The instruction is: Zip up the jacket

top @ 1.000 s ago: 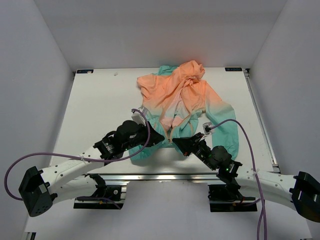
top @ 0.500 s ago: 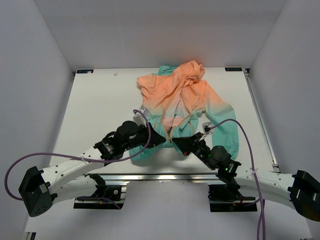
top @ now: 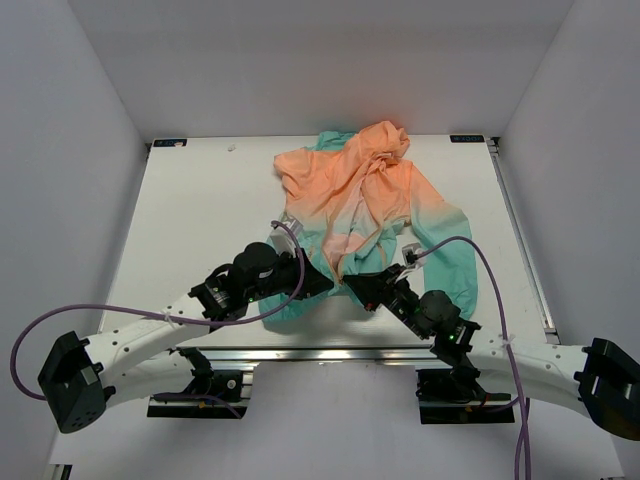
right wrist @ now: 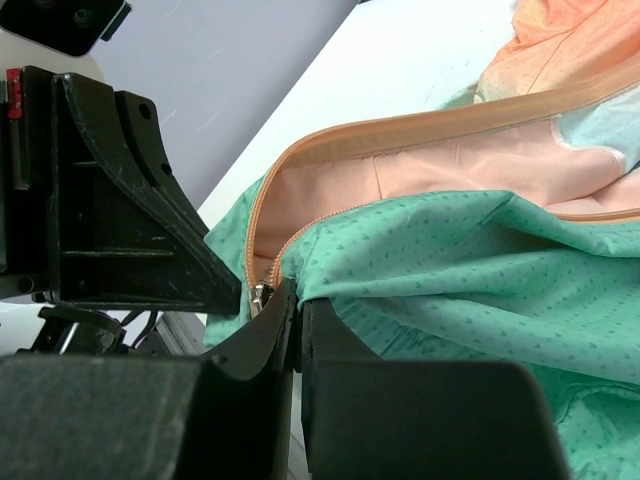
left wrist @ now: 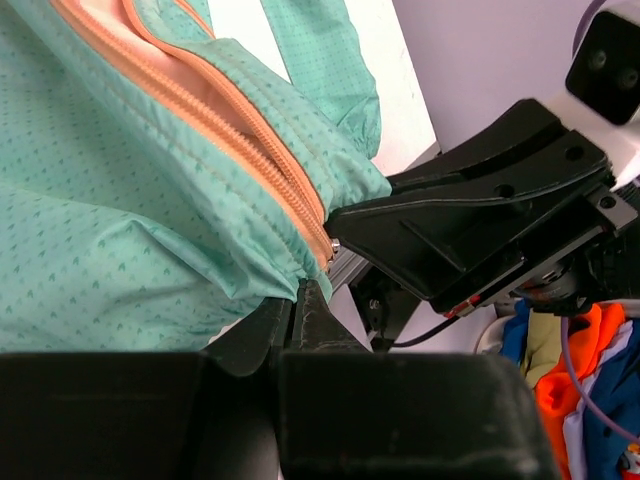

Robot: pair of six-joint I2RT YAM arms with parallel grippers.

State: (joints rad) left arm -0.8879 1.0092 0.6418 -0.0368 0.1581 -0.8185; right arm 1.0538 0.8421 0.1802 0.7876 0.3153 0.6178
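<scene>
The jacket (top: 370,205) is orange at hood and shoulders, paling through peach to teal at the hem, and the teal cloth is speckled with tiny darker marks. Its zipper (left wrist: 250,150) is orange. The counter (top: 200,210) is white. The left end effector (top: 322,284) and the right end effector (top: 352,286) are black.

The hooded jacket (top: 365,205) is laid crumpled on the white table (top: 200,200), right of centre, hood (top: 385,138) farthest away; orange is faded into teal toward the near hem, and the orange zipper (right wrist: 430,125) is seen parted
</scene>
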